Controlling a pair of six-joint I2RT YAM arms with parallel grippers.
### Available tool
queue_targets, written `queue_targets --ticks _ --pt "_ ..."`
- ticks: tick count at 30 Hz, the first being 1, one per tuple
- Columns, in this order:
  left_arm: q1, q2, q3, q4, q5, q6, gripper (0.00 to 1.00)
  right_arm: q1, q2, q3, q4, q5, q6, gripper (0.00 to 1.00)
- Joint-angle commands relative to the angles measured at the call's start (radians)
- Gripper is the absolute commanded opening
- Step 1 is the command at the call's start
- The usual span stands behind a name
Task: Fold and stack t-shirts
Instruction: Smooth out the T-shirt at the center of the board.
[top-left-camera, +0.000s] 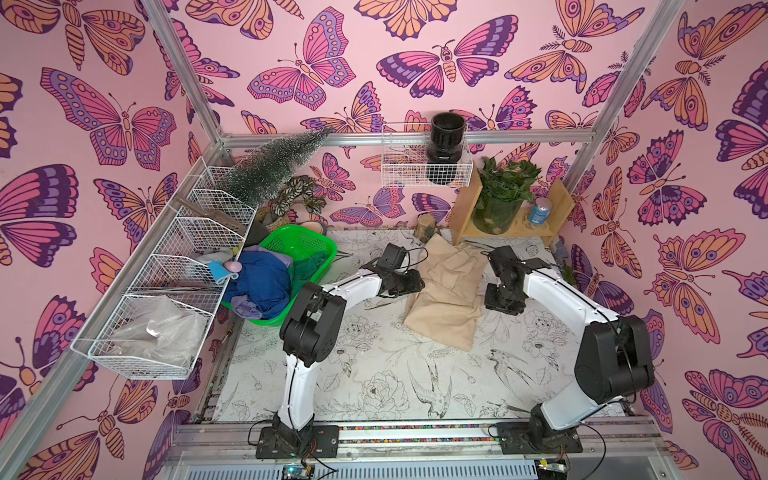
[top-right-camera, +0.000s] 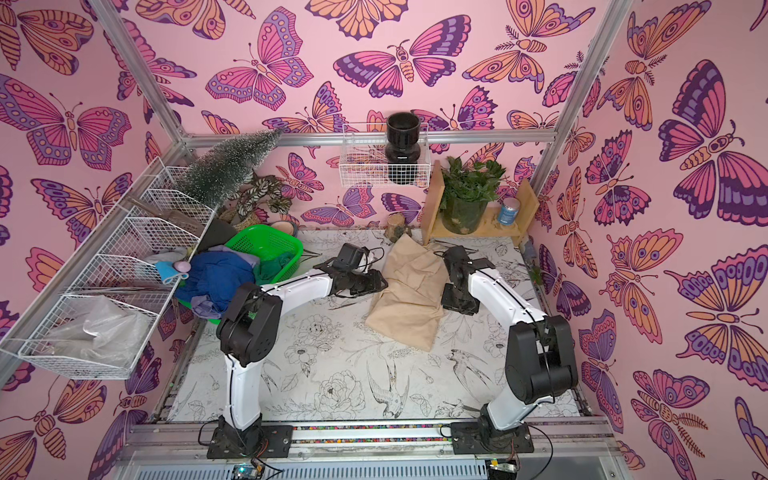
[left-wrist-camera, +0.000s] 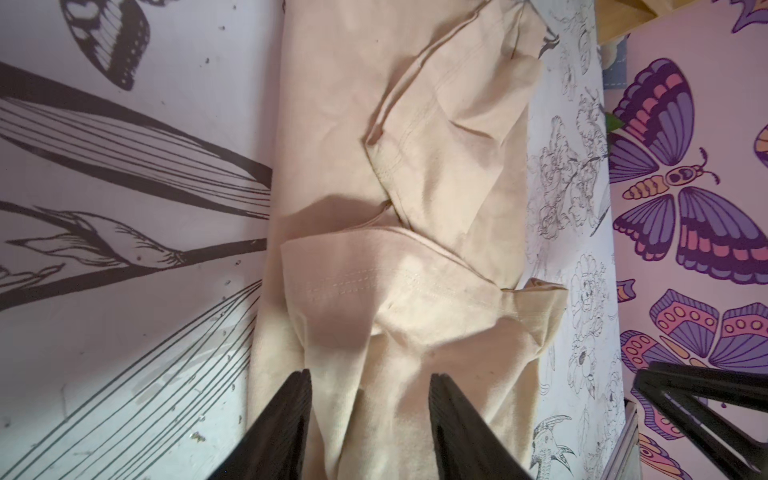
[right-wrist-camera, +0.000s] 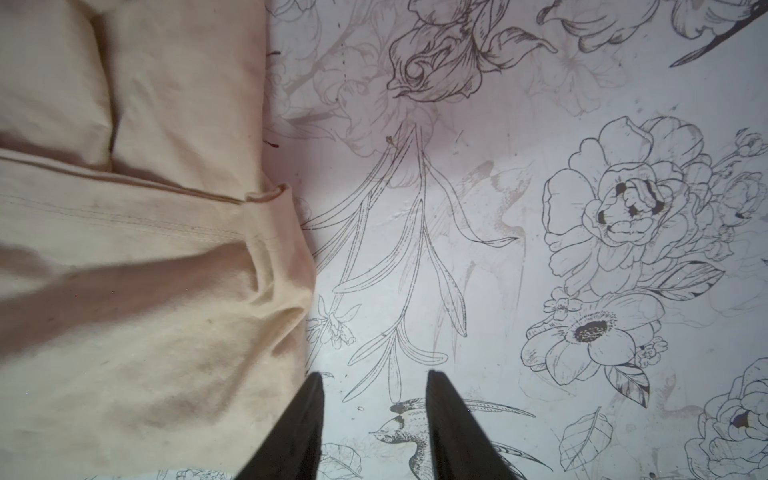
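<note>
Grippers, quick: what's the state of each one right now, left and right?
Left gripper: open, holding nothing, poised over the beige t-shirt.
Right gripper: open, holding nothing, over the table beside the shirt's edge.

Both arms looked alike to me: the left arm (top-left-camera: 307, 390) and the right arm (top-left-camera: 559, 297) had glossy white shells set between bulky matte-black joints. A thin black cable (top-left-camera: 291, 382) ran along each white link, and more loose black wire looped near the wrists. Each arm stood on a flat black base plate (top-left-camera: 297, 444). The left fingers (left-wrist-camera: 286, 428) and the right fingers (right-wrist-camera: 299, 432) were black, narrow and tapering to blunt tips.
</note>
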Motion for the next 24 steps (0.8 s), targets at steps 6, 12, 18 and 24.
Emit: queue_targets --ticks 6,12,18,24 --pt "-0.006 0.053 0.03 -0.058 -0.022 0.071 0.47 -0.041 -0.081 -0.042 -0.02 0.015 -0.01 0.44" --pt "-0.006 0.093 0.068 -0.06 -0.008 0.071 0.11 -0.044 -0.096 -0.077 -0.009 0.0 -0.005 0.4" --pt "-0.006 0.104 0.107 -0.061 0.006 0.074 0.1 -0.044 -0.113 -0.136 0.018 -0.031 0.014 0.37" --pt "-0.01 0.052 0.157 -0.061 0.023 0.097 0.11 -0.044 -0.102 -0.178 0.036 -0.065 0.027 0.37"
